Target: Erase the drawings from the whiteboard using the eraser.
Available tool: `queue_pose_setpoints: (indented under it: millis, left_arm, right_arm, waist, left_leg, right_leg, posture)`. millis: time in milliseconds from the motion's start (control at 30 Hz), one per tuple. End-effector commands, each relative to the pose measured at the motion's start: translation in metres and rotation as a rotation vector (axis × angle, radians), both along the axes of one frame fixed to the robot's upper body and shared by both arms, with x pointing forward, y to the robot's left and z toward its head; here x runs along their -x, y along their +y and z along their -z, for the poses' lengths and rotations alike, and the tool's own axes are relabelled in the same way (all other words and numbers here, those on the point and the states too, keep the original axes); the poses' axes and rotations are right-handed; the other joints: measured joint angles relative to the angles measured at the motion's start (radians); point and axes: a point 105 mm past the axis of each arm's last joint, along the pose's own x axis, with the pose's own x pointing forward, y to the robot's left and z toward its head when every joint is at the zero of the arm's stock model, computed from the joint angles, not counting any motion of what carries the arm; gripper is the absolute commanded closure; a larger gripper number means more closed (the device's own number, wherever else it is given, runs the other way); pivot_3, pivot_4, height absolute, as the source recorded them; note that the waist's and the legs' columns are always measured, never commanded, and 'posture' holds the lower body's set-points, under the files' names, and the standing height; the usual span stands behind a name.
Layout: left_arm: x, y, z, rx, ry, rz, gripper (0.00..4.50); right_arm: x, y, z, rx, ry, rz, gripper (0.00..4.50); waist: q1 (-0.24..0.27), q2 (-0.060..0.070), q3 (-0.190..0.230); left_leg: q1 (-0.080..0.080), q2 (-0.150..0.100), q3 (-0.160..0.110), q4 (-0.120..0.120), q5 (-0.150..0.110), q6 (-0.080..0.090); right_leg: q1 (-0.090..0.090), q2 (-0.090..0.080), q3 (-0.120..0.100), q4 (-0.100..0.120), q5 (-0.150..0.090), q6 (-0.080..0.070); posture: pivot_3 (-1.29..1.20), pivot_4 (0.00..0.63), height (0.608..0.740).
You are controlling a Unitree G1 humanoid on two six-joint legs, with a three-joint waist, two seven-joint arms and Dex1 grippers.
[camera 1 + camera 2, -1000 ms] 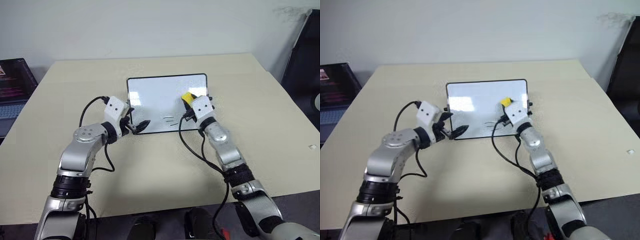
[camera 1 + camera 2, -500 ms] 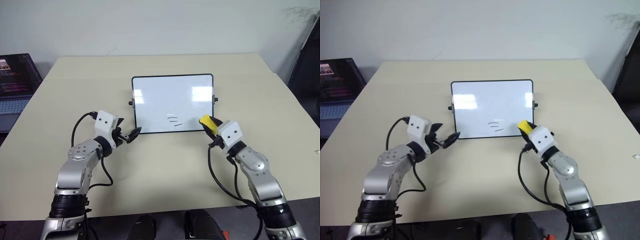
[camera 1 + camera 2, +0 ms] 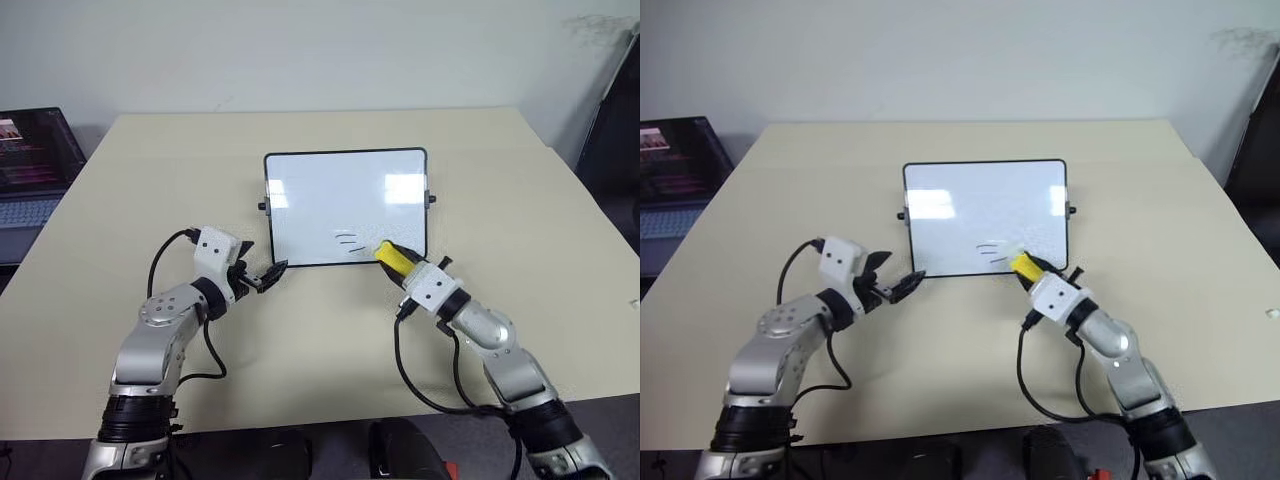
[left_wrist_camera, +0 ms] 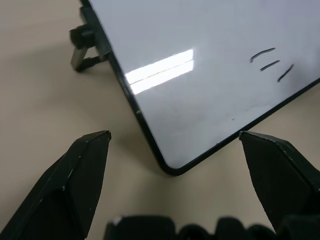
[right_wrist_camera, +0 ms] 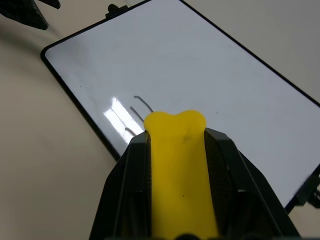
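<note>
The whiteboard (image 3: 345, 195) lies in the middle of the table, its drawings (image 3: 347, 240) reduced to three short dark lines near its near edge. My right gripper (image 3: 400, 264) is shut on the yellow eraser (image 3: 387, 254), whose tip hangs over the board's near edge just right of the lines; I cannot tell whether it touches. In the right wrist view the eraser (image 5: 179, 165) points at the lines (image 5: 137, 112). My left gripper (image 3: 268, 273) is open at the board's near left corner (image 4: 172, 169), holding nothing.
A laptop (image 3: 30, 160) sits beyond the table's left edge. A dark chair (image 3: 612, 110) stands past the right far corner. The beige table (image 3: 320, 340) has bare room in front of the board and on both sides.
My right gripper has pulled the eraser back from the board's right part to its near edge, then left toward the lines. My left gripper has backed slightly off the corner. The view shifted too.
</note>
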Motion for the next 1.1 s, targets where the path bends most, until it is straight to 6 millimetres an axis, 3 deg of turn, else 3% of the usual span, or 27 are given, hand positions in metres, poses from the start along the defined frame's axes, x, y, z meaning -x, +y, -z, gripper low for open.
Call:
queue_pose_setpoints:
  millis: [33,200,333,533,700,1100]
  left_arm:
    - [0.006,-0.010,-0.018,-0.015,-0.072,0.082,0.00]
    - [0.006,-0.013,-0.023,-0.063,-0.095,0.153,0.00]
    - [0.004,-0.015,-0.023,-0.097,-0.101,0.189,0.00]
    - [0.000,-0.009,-0.020,-0.108,-0.108,0.187,0.00]
    - [0.001,-0.005,-0.015,-0.110,-0.107,0.183,0.00]
    - [-0.001,0.001,-0.015,-0.109,-0.117,0.170,0.00]
  right_arm:
    - [-0.006,0.007,-0.014,-0.021,-0.060,-0.032,3.36]
    - [-0.030,0.022,-0.031,-0.054,-0.116,-0.018,3.36]
    - [-0.055,0.046,-0.045,0.003,-0.235,-0.015,3.36]
    - [-0.081,0.064,-0.047,-0.033,-0.232,0.015,3.36]
    - [-0.094,0.061,-0.022,-0.015,-0.137,0.059,3.36]
    - [-0.073,0.065,0.042,0.167,-0.060,-0.045,3.37]
  waist:
    - [0.000,0.000,0.000]
    - [-0.003,0.000,0.000]
    - [-0.004,0.000,0.000]
    - [-0.009,0.000,0.000]
    - [-0.010,0.000,0.000]
    - [-0.027,-0.001,-0.001]
  left_leg:
    - [0.000,0.000,0.000,0.000,0.000,0.000]
    - [0.001,0.000,0.001,0.000,0.000,0.000]
    - [0.001,0.000,0.002,0.000,0.000,0.000]
    - [0.002,0.000,0.004,0.000,0.000,0.000]
    - [-0.003,0.000,0.005,-0.001,0.000,0.000]
    - [0.012,0.000,0.008,0.000,0.000,0.001]
  right_leg:
    - [0.000,0.000,0.000,0.000,0.000,0.000]
    - [0.000,0.000,0.000,0.001,0.000,0.000]
    - [0.000,0.001,0.000,0.001,0.001,-0.001]
    - [-0.001,0.001,0.001,0.001,0.001,-0.001]
    - [-0.005,0.000,0.001,0.001,0.001,-0.001]
    - [0.007,0.002,0.004,0.004,0.002,-0.001]
  posture:
    - [0.00,0.150,0.740]
    - [0.00,0.150,0.740]
    - [0.00,0.150,0.740]
    - [0.00,0.150,0.740]
    - [0.00,0.150,0.740]
    - [0.00,0.150,0.740]
